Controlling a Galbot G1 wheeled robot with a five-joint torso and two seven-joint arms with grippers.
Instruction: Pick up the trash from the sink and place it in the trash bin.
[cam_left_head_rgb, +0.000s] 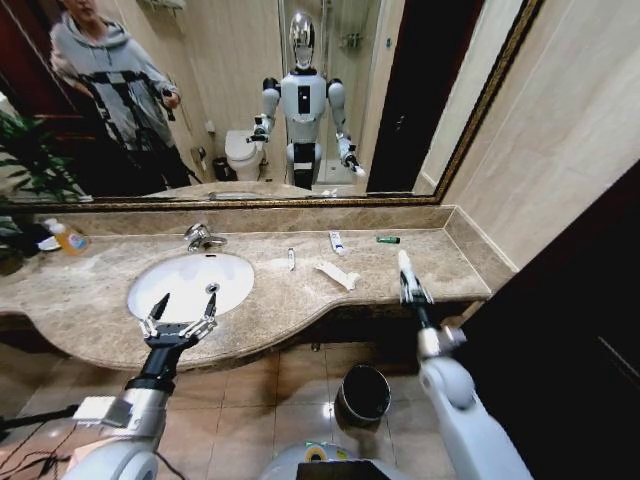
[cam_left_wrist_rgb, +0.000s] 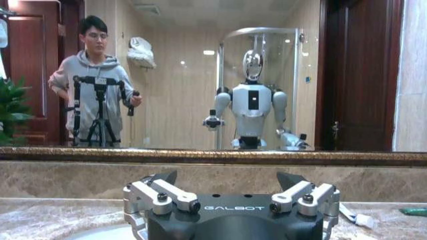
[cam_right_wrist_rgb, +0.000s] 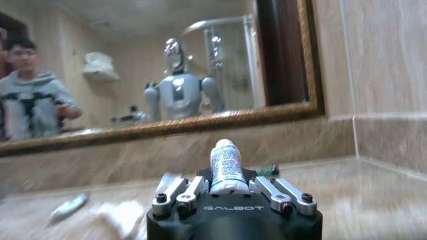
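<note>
Clamped shut on a small white tube (cam_right_wrist_rgb: 227, 166), the right gripper (cam_right_wrist_rgb: 230, 189), raised above the right end of the brown marble countertop (cam_left_head_rgb: 440, 262), tube tip poking up between the jaws. Poised over the near rim of the sink (cam_left_head_rgb: 150, 278), the left gripper (cam_left_head_rgb: 181, 308), fingers spread wide and holding nothing.

By these views, an early stage: one piece in hand, none visibly delivered. Left lying on the counter between basin and right side wall:
- a thin white stick (cam_left_head_rgb: 291, 258), just right of the basin
- a flat white wrapper (cam_left_head_rgb: 338, 274), near the counter's front edge
- another white tube (cam_left_head_rgb: 336, 241), closer to the mirror
- a small green tube (cam_left_head_rgb: 388, 240), near the mirror and apart from the others

On to the containers. Plain white inside the oval basin, chrome tap (cam_left_head_rgb: 201, 237) behind it, the litter spread beside it rather than within. On the tiled floor below the counter's front edge, well under the raised right gripper, the trash bin (cam_left_head_rgb: 345, 383), round and dark with a shiny rim; interior too dark to tell what, if anything, it holds. At the counter's far left, an orange-yellow bottle (cam_left_head_rgb: 68, 237), no part of the job.
</note>
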